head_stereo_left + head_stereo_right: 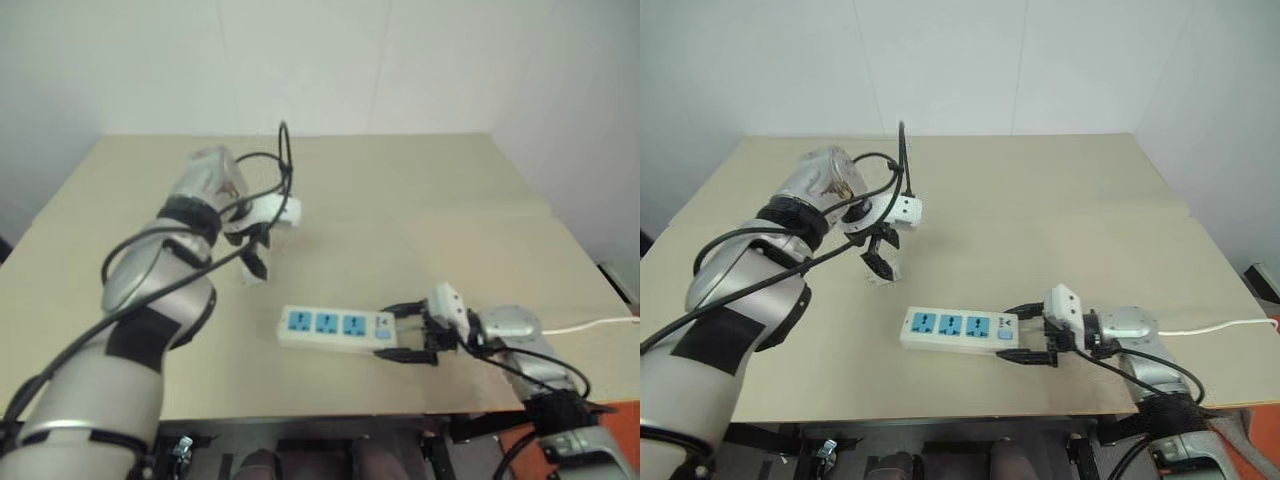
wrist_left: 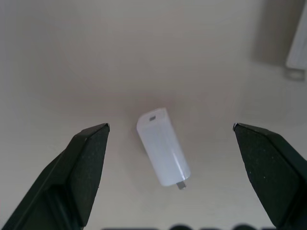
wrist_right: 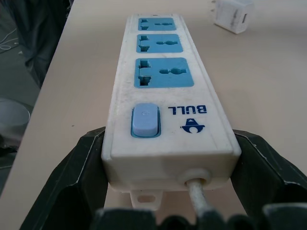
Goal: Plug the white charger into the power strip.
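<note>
The white charger (image 2: 163, 148) lies on its side on the table, straight below my left gripper (image 1: 878, 265), which points down at it with its fingers wide open and apart from it. The power strip (image 1: 955, 328), a white bar with three blue sockets, lies near the table's front edge. My right gripper (image 1: 1027, 335) reaches in level from the right, and its two black fingers (image 3: 91, 163) press against both sides of the strip's switch end. In the right wrist view the charger (image 3: 233, 14) rests on the table beyond the strip's far end.
The strip's thin white cord (image 1: 590, 325) trails off to the right over the table's edge. The tan table (image 1: 1060, 200) stretches back to a white wall. Its front edge runs just below the strip.
</note>
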Action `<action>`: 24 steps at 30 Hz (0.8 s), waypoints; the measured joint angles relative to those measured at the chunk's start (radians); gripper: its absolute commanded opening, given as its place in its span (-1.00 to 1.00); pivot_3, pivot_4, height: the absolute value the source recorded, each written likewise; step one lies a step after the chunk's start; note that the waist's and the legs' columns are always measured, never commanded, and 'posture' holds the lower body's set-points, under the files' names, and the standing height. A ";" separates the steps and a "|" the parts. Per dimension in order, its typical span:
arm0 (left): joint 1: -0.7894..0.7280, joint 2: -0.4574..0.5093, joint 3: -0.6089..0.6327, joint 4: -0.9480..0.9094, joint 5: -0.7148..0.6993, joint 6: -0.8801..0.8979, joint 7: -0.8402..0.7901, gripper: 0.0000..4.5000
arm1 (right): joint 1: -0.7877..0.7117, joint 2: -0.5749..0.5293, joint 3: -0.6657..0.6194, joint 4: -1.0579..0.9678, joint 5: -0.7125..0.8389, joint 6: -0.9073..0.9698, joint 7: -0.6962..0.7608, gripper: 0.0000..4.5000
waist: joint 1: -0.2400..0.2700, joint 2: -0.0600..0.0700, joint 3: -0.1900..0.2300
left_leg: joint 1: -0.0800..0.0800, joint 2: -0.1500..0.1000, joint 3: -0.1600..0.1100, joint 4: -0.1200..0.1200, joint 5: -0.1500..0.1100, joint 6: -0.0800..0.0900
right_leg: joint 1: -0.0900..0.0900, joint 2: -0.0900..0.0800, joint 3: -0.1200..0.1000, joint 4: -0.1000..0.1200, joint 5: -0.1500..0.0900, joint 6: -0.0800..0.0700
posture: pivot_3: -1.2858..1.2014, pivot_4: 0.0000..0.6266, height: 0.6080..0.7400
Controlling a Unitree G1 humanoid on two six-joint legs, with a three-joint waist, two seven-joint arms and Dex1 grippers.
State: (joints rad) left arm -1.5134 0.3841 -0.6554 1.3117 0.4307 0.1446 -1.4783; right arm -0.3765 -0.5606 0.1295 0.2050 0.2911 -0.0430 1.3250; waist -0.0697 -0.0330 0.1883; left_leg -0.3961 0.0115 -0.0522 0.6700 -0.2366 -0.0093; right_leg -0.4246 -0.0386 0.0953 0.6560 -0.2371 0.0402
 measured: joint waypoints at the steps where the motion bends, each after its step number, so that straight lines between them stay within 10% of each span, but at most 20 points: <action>1: 0.000 -0.009 0.001 0.011 0.008 0.007 0.006 1.00 | -0.003 0.011 0.011 -0.001 -0.005 0.004 -0.012 0.52 | 0.001 0.000 0.000 | -0.001 0.000 0.000 0.001 0.000 0.000 | 0.000 0.000 0.000 0.000 0.000 0.000 | 0.03 -0.52 1.00; 24: 0.027 -0.105 0.067 0.063 0.084 0.138 0.180 1.00 | 0.010 0.052 0.030 -0.043 -0.064 0.008 -0.118 0.52 | 0.000 0.000 0.000 | -0.002 0.000 -0.002 0.003 0.000 0.000 | -0.001 0.000 -0.002 0.002 0.000 0.000 | 0.03 -0.52 1.00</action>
State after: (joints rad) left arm -1.4863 0.2794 -0.5882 1.3748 0.5143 0.2824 -1.2980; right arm -0.3664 -0.5083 0.1597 0.1617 0.2275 -0.0353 1.2069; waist -0.0697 -0.0329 0.1883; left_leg -0.3978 0.0113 -0.0539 0.6729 -0.2366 -0.0093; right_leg -0.4251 -0.0390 0.0937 0.6576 -0.2369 0.0403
